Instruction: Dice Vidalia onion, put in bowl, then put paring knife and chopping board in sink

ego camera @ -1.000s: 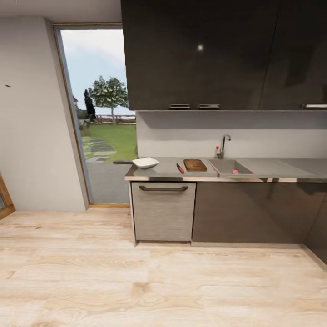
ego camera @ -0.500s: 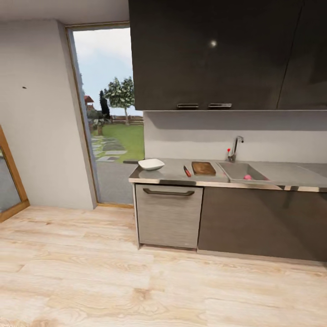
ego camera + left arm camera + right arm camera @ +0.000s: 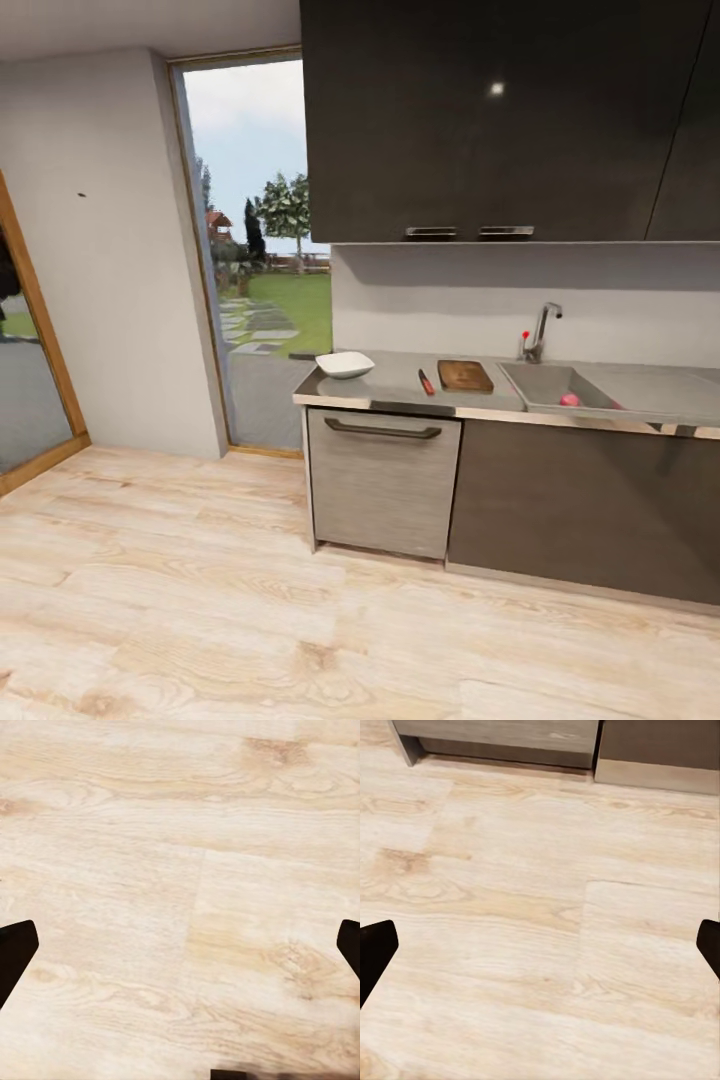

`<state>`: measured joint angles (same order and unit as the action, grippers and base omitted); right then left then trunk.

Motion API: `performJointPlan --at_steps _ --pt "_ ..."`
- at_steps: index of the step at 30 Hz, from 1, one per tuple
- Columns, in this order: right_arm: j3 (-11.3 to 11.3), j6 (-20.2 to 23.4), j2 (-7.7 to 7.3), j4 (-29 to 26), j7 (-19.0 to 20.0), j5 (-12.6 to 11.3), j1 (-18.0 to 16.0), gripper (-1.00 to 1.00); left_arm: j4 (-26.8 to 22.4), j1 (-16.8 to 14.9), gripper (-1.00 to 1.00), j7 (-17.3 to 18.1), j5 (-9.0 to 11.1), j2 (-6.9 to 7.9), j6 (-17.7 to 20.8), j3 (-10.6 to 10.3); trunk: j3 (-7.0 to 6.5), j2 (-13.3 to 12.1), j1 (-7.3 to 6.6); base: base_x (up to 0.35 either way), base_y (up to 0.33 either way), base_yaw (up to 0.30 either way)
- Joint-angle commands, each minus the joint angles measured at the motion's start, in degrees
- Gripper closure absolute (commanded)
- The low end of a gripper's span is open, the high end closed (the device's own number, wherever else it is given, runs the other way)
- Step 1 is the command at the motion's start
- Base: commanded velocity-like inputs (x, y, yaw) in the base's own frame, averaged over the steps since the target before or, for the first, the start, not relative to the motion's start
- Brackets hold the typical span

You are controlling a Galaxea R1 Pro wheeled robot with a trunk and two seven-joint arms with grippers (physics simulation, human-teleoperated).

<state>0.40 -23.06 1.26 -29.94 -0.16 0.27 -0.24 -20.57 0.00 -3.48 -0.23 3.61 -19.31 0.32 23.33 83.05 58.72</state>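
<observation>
In the head view, across the room, the grey countertop [image 3: 392,380] carries a white square bowl [image 3: 345,364] at its left end. Right of the bowl lie the red-handled paring knife [image 3: 426,382] and the brown chopping board [image 3: 465,376]. Further right is the steel sink [image 3: 545,380] with its curved tap [image 3: 541,330], and the pinkish Vidalia onion [image 3: 570,400] rests inside the basin. My left gripper [image 3: 180,945] hangs open over bare wooden floor. Over the floor near the cabinet base, my right gripper [image 3: 540,945] is open too, holding nothing.
Light wooden floor [image 3: 250,600] stretches between me and the dark cabinet fronts [image 3: 580,500]. A grey drawer front with a handle [image 3: 381,480] sits under the bowl. A tall glass door [image 3: 260,250] to the garden is left of the counter, and a wood-framed opening [image 3: 30,330] is at the far left.
The camera has turned, so the counter sits further right in the picture and the wood-framed opening at far left has come into view. The objects on the counter have not moved.
</observation>
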Motion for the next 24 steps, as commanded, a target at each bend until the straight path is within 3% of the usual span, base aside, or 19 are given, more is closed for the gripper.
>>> performJointPlan --at_steps 1,16,24 --pt "0.04 -0.15 -0.13 0.04 -0.02 0.05 -0.03 -1.00 -0.02 0.00 -1.00 -0.12 -0.03 0.00 -0.11 0.02 0.05 0.03 0.01 0.005 -0.006 0.015" --pt "-0.05 -0.15 0.03 0.02 0.01 -0.12 -0.03 -1.00 -0.02 0.00 -1.00 -0.12 -0.03 0.00 -0.11 0.03 0.05 0.03 0.01 0.005 0.005 0.002" --pt "-0.05 -0.15 0.14 0.04 0.07 -0.18 -0.03 -1.00 0.00 0.00 -1.00 -0.12 -0.03 0.00 -0.11 -0.03 -0.21 0.03 0.01 0.115 0.213 -0.159"
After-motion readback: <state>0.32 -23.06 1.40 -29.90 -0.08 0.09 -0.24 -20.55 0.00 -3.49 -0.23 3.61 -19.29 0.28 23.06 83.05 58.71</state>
